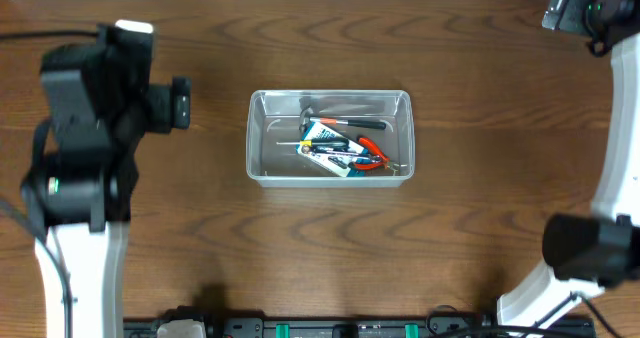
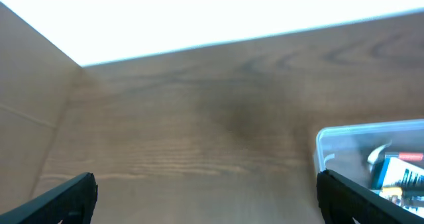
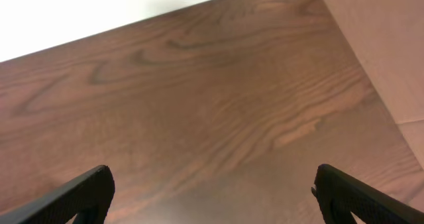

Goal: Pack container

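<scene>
The clear plastic container (image 1: 262, 138) sits in the middle of the wooden table and holds several hand tools, among them red-handled pliers (image 1: 372, 154) and a white and black packet (image 1: 326, 138). Its left corner also shows in the left wrist view (image 2: 344, 139). My left gripper (image 2: 209, 197) is open and empty over bare wood, left of the container. In the overhead view it is at the left (image 1: 178, 104). My right gripper (image 3: 212, 194) is open and empty over bare wood, far from the container. In the overhead view it is at the far right corner (image 1: 575, 3).
The table's far edge (image 3: 132, 18) runs close ahead of the right gripper. A light board (image 2: 26, 105) stands at the table's left end, and another board (image 3: 384, 45) stands at the right end.
</scene>
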